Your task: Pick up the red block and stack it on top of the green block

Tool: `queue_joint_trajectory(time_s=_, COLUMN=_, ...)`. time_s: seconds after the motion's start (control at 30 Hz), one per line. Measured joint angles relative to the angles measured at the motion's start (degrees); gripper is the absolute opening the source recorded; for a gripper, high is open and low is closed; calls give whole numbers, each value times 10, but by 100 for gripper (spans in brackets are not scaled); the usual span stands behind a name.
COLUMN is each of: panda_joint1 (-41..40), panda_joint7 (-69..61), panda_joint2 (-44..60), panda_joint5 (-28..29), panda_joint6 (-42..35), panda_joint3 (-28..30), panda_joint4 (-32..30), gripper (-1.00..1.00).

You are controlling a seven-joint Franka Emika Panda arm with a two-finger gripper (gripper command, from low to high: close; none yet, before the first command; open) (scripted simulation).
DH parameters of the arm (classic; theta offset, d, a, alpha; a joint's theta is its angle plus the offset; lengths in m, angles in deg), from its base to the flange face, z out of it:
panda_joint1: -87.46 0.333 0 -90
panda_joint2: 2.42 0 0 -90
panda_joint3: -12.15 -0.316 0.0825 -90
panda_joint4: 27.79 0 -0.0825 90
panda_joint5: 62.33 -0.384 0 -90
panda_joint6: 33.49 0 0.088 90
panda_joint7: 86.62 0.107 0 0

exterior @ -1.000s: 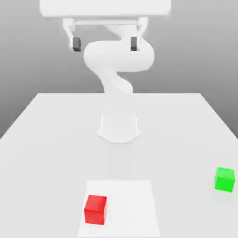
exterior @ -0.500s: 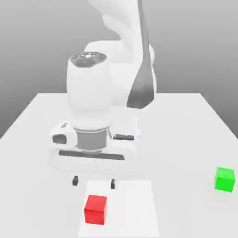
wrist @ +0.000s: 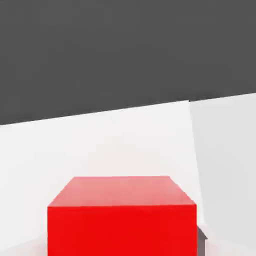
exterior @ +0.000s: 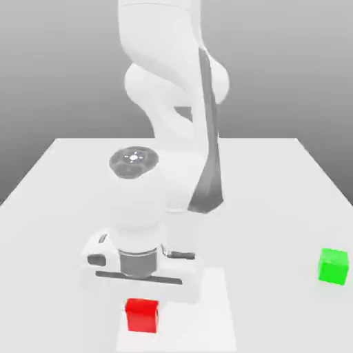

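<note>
Exterior view faces arm across table (exterior: 276, 179), raised – hand view close, low – both share red block (exterior: 143, 315).

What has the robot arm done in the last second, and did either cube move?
The arm swung down from high above the table until its gripper sat low over the red block, and the jaws closed, apparently on that block. The red block, on its paler patch, and the green block, at the exterior view's right, stayed in place.

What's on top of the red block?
The robot's hand sits right over the red block, covering its top and back. The fingers are hidden, so contact cannot be seen. The green block sits apart with nothing on it.
</note>
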Motion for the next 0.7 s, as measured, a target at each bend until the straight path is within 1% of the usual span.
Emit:
queue_joint_trajectory(time_s=0.1, panda_joint1=9, panda_joint7=10, panda_joint2=-50, panda_joint5=8, panda_joint6=-44, panda_joint3=-4, panda_joint4=-7, gripper=-100)
queue_joint_trajectory(time_s=0.23, panda_joint1=58, panda_joint7=35, panda_joint2=-67, panda_joint5=12, panda_joint6=-63, panda_joint3=-50, panda_joint4=-6, gripper=-100)
queue_joint_trajectory(time_s=0.47, panda_joint1=168, panda_joint7=85, panda_joint2=-84, panda_joint5=22, panda_joint6=-86, panda_joint3=-137, panda_joint4=0, gripper=-100)
queue_joint_trajectory(time_s=0.7, panda_joint1=294, panda_joint7=138, panda_joint2=-101, panda_joint5=36, panda_joint6=-107, panda_joint3=-207, panda_joint4=5, gripper=-100)
